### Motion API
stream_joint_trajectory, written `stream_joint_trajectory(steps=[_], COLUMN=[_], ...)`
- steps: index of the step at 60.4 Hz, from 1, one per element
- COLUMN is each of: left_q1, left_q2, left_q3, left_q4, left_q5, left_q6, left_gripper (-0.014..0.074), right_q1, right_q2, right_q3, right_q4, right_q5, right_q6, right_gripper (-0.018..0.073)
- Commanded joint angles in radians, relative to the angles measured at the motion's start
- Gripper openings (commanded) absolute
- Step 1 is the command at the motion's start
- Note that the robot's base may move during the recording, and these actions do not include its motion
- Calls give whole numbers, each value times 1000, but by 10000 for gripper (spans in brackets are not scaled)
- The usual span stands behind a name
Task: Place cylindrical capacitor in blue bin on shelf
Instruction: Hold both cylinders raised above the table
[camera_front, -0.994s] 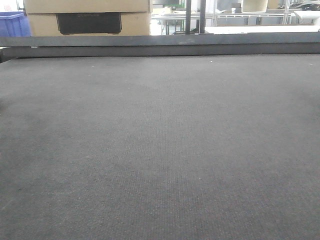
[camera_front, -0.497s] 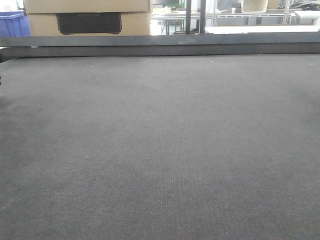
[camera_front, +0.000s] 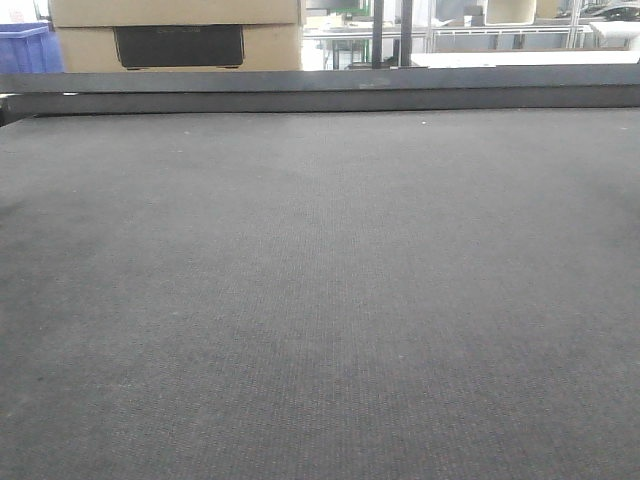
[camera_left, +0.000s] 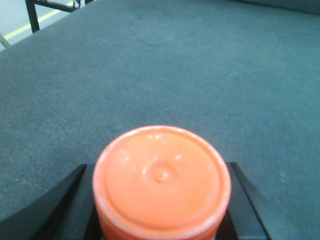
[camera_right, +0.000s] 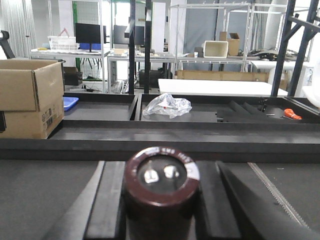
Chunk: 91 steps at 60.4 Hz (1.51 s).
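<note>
Against the earlier front-facing frames the scene is unchanged: no item on the bench (camera_front: 320, 300) has shifted, and no arm has entered that view. Its dark grey mat surface runs bare to the far edge, where a dark raised rail (camera_front: 320, 90) crosses the full width. Beyond the far left corner stands a cardboard box (camera_front: 175, 35) with a dark handle slot, and a blue bin (camera_front: 22, 48) is partly visible just to its left.

The right gripper (camera_right: 161, 200) has both black fingers (camera_right: 107, 205) closed against the sides of the cylindrical capacitor (camera_right: 162, 176). The capacitor is held upright, its dark brown rim and lighter top with two silvery terminals facing the right wrist camera. Ahead of it, past the bench's far edge, lie dark trays; a crumpled clear plastic bag (camera_right: 166, 106) rests in one, and an orange-handled tool (camera_right: 290, 114) lies in a tray to the right. The same cardboard box (camera_right: 30, 97) sits at left, with a blue tray (camera_right: 70, 103) just beside it. Dark uprights and pale racks stand further back.

The left gripper (camera_left: 161, 200) has its fingers (camera_left: 245, 200) pressed against both sides of an orange cylinder (camera_left: 162, 177), top face towards the camera, above bare mat.
</note>
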Motion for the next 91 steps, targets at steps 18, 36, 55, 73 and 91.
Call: stream_joint_trajectory(steps=[18,36,55,73,91], left_q1=[-54,-204,-289,-289,-289], left_q2=[-403,-641,-788,-951,-1095], left_q3=[-95,-278,-281,-240,-215], left_q4=[169,169,100,90,90], left_q5=[517,1029,1255,1381,1463], left_q6=[1,1,1,1,13], left_gripper=[-111,-111,-111,-111,-111], right_q1=[-1,-1,-1,-1,-1], right_q2=[-8,25,36,-25,-251], right_q3=[-3,-3,-3,-3,-5], right_q4=[-6,-34,-53,32,32], right_q5=[106,280,534,659,733], right_q6=[-3,-3,-3,-5,-71], right_gripper=[-162,-162,-162,-162,-162])
